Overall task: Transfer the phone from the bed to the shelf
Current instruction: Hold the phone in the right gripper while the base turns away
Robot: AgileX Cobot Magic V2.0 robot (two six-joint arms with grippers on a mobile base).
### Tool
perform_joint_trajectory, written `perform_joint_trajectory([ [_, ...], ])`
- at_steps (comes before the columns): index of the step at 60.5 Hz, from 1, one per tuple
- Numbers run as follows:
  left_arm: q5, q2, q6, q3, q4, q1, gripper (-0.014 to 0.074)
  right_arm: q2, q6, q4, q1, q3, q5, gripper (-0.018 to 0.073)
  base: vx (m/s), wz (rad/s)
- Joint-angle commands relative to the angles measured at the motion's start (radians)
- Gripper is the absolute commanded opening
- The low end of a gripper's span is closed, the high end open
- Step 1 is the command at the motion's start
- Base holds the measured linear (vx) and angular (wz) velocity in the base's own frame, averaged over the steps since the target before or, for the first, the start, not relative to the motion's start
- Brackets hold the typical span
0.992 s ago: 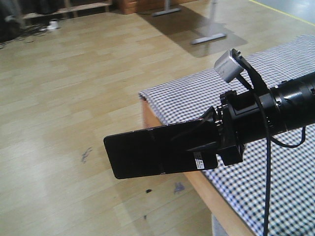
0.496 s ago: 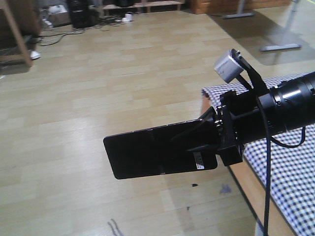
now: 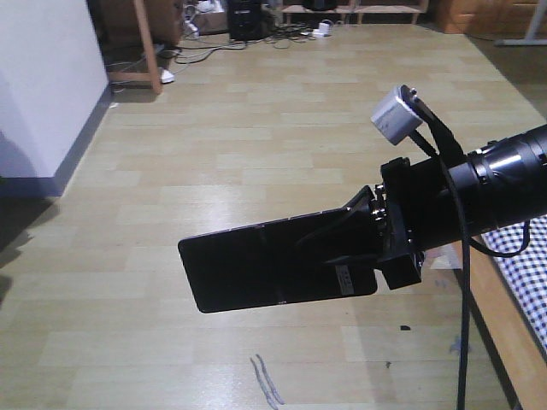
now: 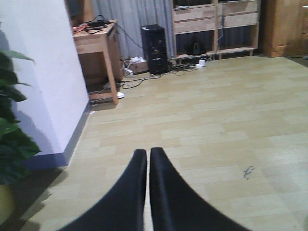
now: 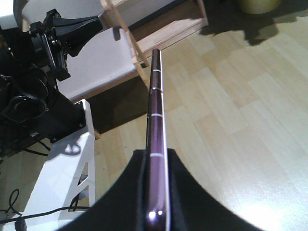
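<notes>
Swinging left over the last 1 s, the front view has lost most of the bed (image 3: 534, 286): it filled the right side before and is now only a strip of checked sheet and wooden side rail in the lower right corner. A white wall (image 3: 43, 85) has come in at the left, while the phone (image 3: 265, 265) and the right gripper (image 3: 342, 248) sit at the same spot in the frame as before.

The right gripper is clamped on the phone at one short end. The phone is off the bed, out over the wooden floor (image 3: 256, 145), its black face towards the front camera and its long side nearly level. A small silver camera (image 3: 397, 115) rides on the arm above it.

The only container is a yellowish pot (image 4: 4, 207) at the left edge of the left wrist view, with a dark leafy plant (image 4: 12, 134) in it.

The right wrist view alone shows the phone edge-on, squeezed between the 2 black fingers, with pale slanted boards of the shelf (image 5: 178, 24) beyond its far end. The left wrist view alone shows the left gripper (image 4: 148, 151), its 2 fingers together with a thin slit between and nothing held. Past it stand a small wooden table (image 4: 96, 41), a black computer tower (image 4: 154, 48) and a wooden cabinet (image 4: 216, 19).
</notes>
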Motion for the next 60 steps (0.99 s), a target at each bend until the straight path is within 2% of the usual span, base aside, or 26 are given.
perform_joint_trajectory([
  [1,-0.073,-0.01,-0.004,-0.026,-0.005,-0.002,0.0001,-0.033,-0.006,0.086,0.0,-0.026,0.077,-0.0001,-0.08,0.3],
  [14,-0.073,-0.01,-0.004,-0.026,-0.005,-0.002,0.0001,-0.033,-0.006,0.086,0.0,-0.026,0.077,-0.0001,-0.05,0.18],
  [60,-0.073,-0.01,-0.004,-0.026,-0.005,-0.002,0.0001,-0.033,-0.006,0.087,0.0,-0.026,0.077,-0.0001,0.08,-0.02],
])
